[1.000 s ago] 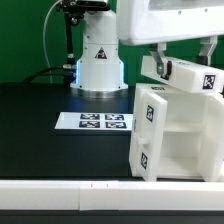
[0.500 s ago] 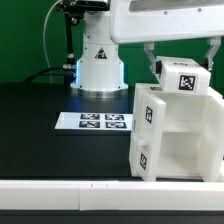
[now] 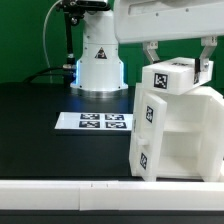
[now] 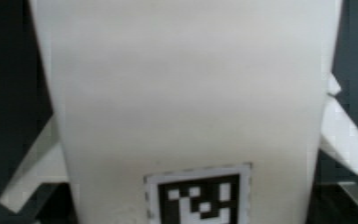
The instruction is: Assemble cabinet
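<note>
End effector (image 3: 178,57) sits at the top of the exterior view, toward that view's right, directly above the cabinet (image 3: 175,135). Its two fingers (image 3: 152,53) straddle a white panel (image 3: 170,77) bearing a black-and-white tag; the jaws are closed on this panel from both sides, holding it. The panel is tilted, its lower part meeting the top of the cabinet body. Cabinet stands upright on the black worktop (image 3: 40,130) at the exterior view's right, near the front edge; open shelved compartments face the camera, and two tags show on its side panel facing the exterior view's left. Marker board (image 3: 93,122) lies flat on the worktop just beside the cabinet, on the exterior view's left of it. White robot base (image 3: 98,62) stands behind the board. Wrist view: the held panel (image 4: 179,110) fills most of the frame, a tag at one end; pale finger edges flank it, somewhat blurred.
</note>
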Controlling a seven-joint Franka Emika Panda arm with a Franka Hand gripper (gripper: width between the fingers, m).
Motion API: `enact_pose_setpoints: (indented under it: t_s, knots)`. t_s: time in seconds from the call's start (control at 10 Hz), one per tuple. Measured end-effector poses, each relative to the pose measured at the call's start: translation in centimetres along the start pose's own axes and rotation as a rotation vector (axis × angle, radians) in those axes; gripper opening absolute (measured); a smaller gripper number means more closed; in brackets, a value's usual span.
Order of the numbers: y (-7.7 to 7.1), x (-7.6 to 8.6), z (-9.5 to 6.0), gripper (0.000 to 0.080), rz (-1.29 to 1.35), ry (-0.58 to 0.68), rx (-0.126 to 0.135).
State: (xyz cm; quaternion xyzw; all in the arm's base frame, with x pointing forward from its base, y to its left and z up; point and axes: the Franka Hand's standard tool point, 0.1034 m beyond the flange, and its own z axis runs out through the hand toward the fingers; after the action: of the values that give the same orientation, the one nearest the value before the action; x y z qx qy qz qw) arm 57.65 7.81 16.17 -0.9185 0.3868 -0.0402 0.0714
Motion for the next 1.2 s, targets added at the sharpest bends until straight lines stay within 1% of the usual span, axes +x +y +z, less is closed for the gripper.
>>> enact_pose_setpoints:
  t_s: [0.1,0.2,0.5,0.6,0.7,0.8,1.0,1.1,1.2]
  knots:
    - [0.1,0.4,0.1,0.0554,0.103,0.013,0.042]
    - [0.1,0.5,0.1,0.0554,0.195,0.008,0.052]
    - [0.1,0.6,0.1,0.0554,0.369,-0.004,0.062]
    - [0.5,0.5,0.1,0.0554,0.548,-0.035,0.058]
    - [0.4,0.4,0.1,0.0554,0.66,-0.045,0.058]
    - [0.4,0.5,0.1,0.0554,0.732,-0.049,0.069]
    - [0.4,0.5,0.1,0.0564,0.701,-0.048,0.07]
    - [0.5,0.3,0.1,0.0564,0.646,-0.057,0.05]
    - [0.4,-0.5,-0.4,0.073,0.529,-0.106,-0.026]
